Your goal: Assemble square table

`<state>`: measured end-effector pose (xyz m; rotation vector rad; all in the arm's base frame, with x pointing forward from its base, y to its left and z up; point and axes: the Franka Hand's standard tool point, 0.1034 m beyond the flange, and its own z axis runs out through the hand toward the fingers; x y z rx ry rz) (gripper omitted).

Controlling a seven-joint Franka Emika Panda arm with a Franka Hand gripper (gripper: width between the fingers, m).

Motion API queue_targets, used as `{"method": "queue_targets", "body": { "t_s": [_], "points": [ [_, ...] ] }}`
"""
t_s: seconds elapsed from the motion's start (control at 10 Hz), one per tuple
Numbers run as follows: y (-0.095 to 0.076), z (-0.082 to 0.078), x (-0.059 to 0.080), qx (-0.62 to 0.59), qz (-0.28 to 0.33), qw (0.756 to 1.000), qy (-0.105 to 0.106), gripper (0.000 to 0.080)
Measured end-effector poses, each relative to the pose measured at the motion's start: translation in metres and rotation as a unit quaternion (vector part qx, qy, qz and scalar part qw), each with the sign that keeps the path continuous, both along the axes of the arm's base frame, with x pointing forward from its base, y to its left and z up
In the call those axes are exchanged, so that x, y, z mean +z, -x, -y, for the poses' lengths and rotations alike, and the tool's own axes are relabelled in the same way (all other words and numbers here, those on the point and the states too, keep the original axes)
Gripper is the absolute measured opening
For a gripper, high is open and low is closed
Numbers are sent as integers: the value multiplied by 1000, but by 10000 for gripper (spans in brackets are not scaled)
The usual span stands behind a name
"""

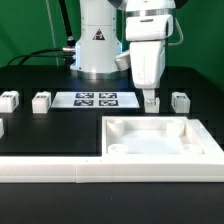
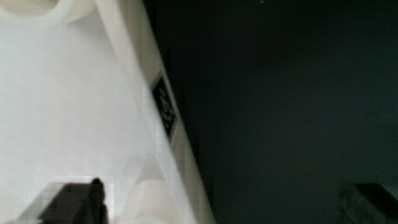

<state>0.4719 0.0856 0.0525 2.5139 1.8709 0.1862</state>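
Pincer (image 1: 150, 100) spread wide, holding nothing, hanging nose-down over the far edge of the table slab (image 1: 160, 138). Reading the exterior view from its left: one leg block (image 1: 9, 100) and a second leg block (image 1: 41, 101) sit apart on the dark bench (image 1: 40, 135). Next comes the marker board (image 1: 93, 99), lying flat in front of the robot's base. After it are the pincer and, below it, the white slab, whose near side is against the long border rail (image 1: 60, 170). A third leg block (image 1: 180, 100) stands just beside the pincer on the exterior view's right. In the wrist view, the pincer (image 2: 221, 200) has one finger (image 2: 71, 202) over the white slab and the other over bare bench, with the slab's edge tag (image 2: 164, 105) between them. The tips hang a few centimetres above the table top. The likely trouble is that a straight descent may land the inner finger on the raised rim instead of astride it, tipping or skidding the slab. A shallow bite on that thin edge may also slip as the jaws close. Any sideways drift could knock the nearby third block away.
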Motion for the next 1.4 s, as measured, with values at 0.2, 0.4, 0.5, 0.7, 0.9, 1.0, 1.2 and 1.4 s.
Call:
{"method": "queue_targets", "body": {
  "t_s": [0.2,0.4,0.5,0.7,0.9,1.0,1.2,1.4],
  "points": [
    [0,0,-1,-12,-2,1000,-1,648],
    [0,0,-1,-80,-6,997,-8,648],
    [1,1,0,-136,-5,991,-17,648],
    [14,1,3,-293,-6,955,-41,648],
    [16,-1,5,-371,-16,927,-50,648],
    [16,0,5,-416,-20,907,-57,648],
    [17,-2,4,-466,-26,882,-64,648],
    [26,-25,3,-556,-39,827,-74,648]
  ]
}}
